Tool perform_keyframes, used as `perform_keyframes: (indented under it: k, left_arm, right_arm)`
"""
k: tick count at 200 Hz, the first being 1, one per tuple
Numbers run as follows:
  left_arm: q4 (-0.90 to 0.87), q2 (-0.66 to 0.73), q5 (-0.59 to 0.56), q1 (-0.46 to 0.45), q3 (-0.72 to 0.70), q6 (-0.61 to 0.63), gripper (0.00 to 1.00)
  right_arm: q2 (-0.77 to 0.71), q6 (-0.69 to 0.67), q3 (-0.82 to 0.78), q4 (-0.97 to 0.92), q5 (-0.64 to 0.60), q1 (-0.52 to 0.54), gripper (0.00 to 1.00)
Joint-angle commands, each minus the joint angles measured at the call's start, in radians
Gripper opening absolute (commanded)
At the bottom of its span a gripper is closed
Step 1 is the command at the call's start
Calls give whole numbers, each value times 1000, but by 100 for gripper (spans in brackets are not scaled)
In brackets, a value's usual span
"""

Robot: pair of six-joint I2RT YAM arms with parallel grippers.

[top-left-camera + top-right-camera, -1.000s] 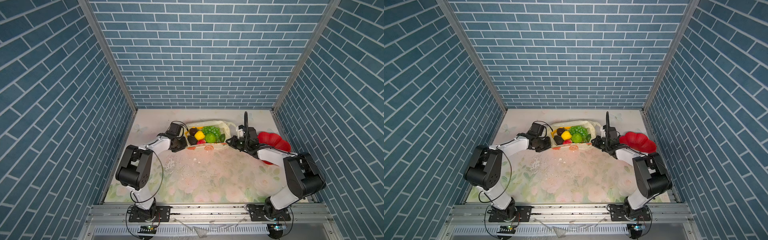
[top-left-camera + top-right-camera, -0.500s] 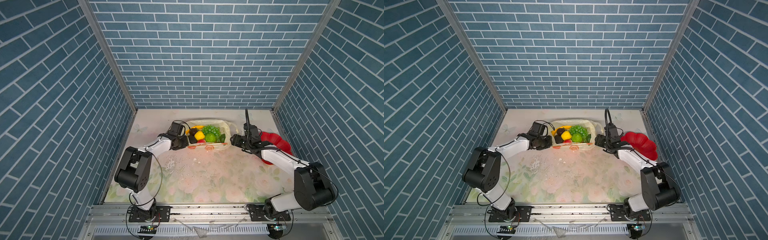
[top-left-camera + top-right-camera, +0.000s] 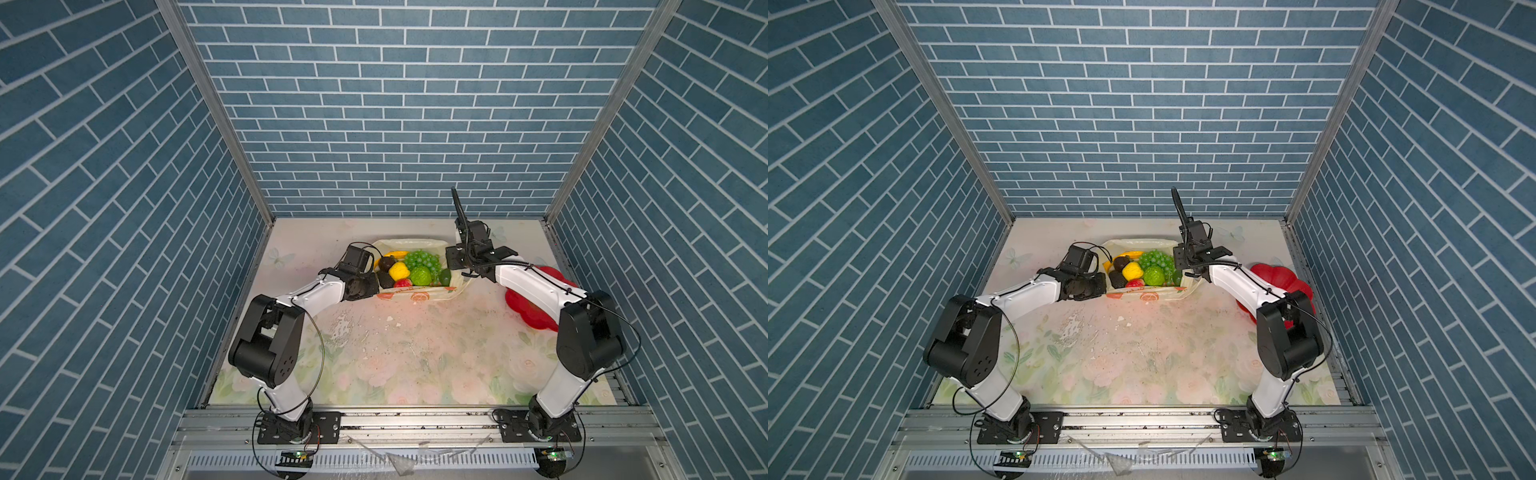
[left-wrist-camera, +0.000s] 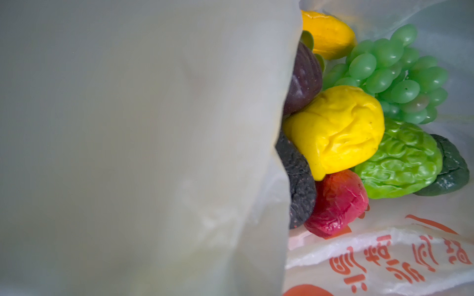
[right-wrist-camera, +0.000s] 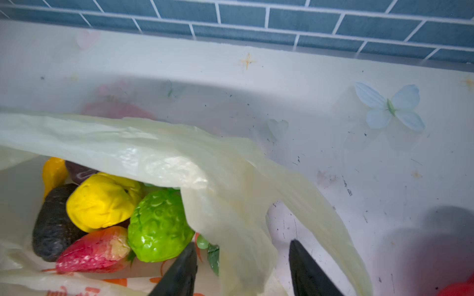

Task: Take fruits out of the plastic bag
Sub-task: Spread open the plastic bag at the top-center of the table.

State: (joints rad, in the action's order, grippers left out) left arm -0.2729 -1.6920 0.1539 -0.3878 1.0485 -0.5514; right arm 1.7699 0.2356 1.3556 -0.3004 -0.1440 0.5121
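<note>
- Two arms reach to the far middle of the table (image 3: 395, 353), one at each end of the plastic bag (image 3: 415, 296), which lies there with its mouth open upward.
- All the fruits (image 3: 1152, 274) sit inside the bag in one tight pile.
- At the far side is the banana (image 4: 325, 33), with the grape bunch (image 4: 395, 74) beside it. The lemon (image 4: 338, 130) lies on top in the middle, the bumpy green fruit (image 4: 400, 161) touches it, and the strawberry (image 4: 336, 202) is against the near wall.
- Two dark pieces (image 4: 305, 79) press against the lemon on the left arm's side. A dark green piece (image 4: 451, 169) lies beyond the bumpy green fruit, toward the right arm.
- Left pincer (image 3: 372, 286) is at the bag's left end, closed tight. Bag film fills most of its wrist view and hides the fingers, so I cannot tell whether any film is pinched.
- Right pincer (image 5: 243, 269) is at the bag's right end with its jaws apart at a middling gap. A fold of the bag's rim hangs in that gap, beside the fingers (image 5: 179, 271).
- Red plate (image 3: 536, 316) lies on the table to the right, partly under the right arm and apart from the bag.
</note>
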Motion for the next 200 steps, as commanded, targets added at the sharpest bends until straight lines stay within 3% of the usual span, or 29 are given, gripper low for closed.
perform_keyframes:
  k: [1,18,38,78,113,140,170,192,200]
  left_arm:
    - [-15,11,-19,-2,-10,6,2]
    - [4,29,-32,7,-41,-12,2]
    - [20,41,-22,45,-86,-47,1]
    - [83,74,-9,145,-181,-79,0]
    - [83,101,-35,149,-176,-70,0]
    - [79,109,-49,127,-165,-43,0]
    - [46,79,-68,41,-129,2,0]
    - [57,72,-75,6,-140,-1,0]
    - [57,70,-82,-3,-140,-2,0]
  right_arm:
    - [63,-53,106,-63,-24,-6,52]
    - [119,-27,146,-71,-32,-33,40]
    - [167,58,171,-36,116,-110,14]
    - [293,216,260,76,363,-195,0]
    - [431,300,445,99,495,-178,0]
    - [512,290,586,38,505,-133,0]
    - [505,286,602,-1,478,-127,1]
    - [441,245,563,-77,385,-126,40]
    - [410,236,534,-88,359,-126,49]
